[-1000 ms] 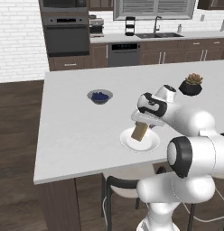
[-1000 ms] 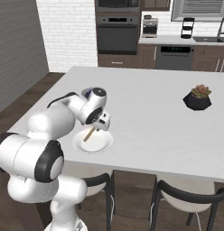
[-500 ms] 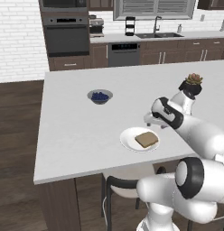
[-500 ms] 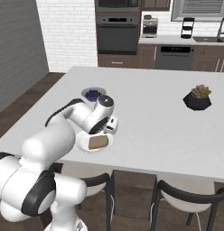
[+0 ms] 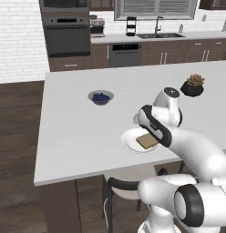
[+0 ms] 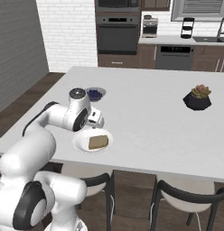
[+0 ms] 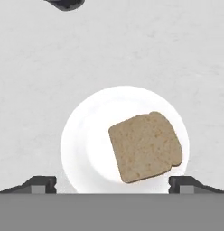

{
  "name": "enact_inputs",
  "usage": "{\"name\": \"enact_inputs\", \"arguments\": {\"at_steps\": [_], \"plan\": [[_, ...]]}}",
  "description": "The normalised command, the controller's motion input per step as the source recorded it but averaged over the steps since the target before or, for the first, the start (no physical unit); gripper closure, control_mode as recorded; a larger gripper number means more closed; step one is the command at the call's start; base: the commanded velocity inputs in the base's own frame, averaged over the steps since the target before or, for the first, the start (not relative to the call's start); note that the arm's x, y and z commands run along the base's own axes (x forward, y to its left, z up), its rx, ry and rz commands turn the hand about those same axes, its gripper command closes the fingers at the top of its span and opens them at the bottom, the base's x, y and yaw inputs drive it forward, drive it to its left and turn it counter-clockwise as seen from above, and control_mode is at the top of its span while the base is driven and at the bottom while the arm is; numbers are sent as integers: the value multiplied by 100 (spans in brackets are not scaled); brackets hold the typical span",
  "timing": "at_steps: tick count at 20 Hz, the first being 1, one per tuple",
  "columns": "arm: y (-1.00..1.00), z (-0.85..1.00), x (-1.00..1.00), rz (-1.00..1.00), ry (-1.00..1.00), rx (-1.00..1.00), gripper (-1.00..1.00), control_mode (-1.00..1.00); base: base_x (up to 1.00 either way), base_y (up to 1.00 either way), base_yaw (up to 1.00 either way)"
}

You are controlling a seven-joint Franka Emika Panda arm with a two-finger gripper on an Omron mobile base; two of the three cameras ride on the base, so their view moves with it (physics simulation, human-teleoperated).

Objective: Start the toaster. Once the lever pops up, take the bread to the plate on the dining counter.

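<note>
Hand view: the bread point(image 7: 145, 146) lies flat on the plate point(image 7: 82, 144), set toward one side of it, its edges inside the rim.
Claw: the gripper point(image 7: 113, 182) hangs above the plate with its two dark tips spread wide, one at each side of the plate; nothing sits between them, so it is released and holds nothing.
Bread: a tan slice, resting on the plate point(image 5: 129, 141), seen as a brown square point(image 5: 146, 141) just past the arm's wrist in the left base view; the same slice point(image 6: 98, 142) shows in the right base view.
Plate: round and white point(image 6: 81, 143), on the counter point(image 5: 78, 132) near its front edge, close to the robot.
Counter: a broad white top point(image 6: 145, 122) over a dark wood base, with stools tucked under the near side.
Bowl: a small grey bowl point(image 5: 100, 97) of blueberries, farther back on the counter than the plate and apart from it; also seen behind the arm point(image 6: 95, 93) from the right.
Plant: a small succulent in a black pot point(image 5: 193, 86), on the counter well to the right of the plate point(image 6: 198, 97).
Arm: bent low over the counter's front edge, wrist just above the plate.
</note>
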Motion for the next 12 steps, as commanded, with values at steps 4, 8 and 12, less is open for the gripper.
{"name": "enact_inputs", "arguments": {"at_steps": [4, 8, 12], "plan": [[18, 77, -18, -7, 8, -7, -100, -100, 0, 0, 0], [10, 84, -76, -8, 3, -7, -100, -100, 0, 0, 0], [-13, 91, -60, -2, 2, 0, -100, -100, 0, 0, 0]]}}
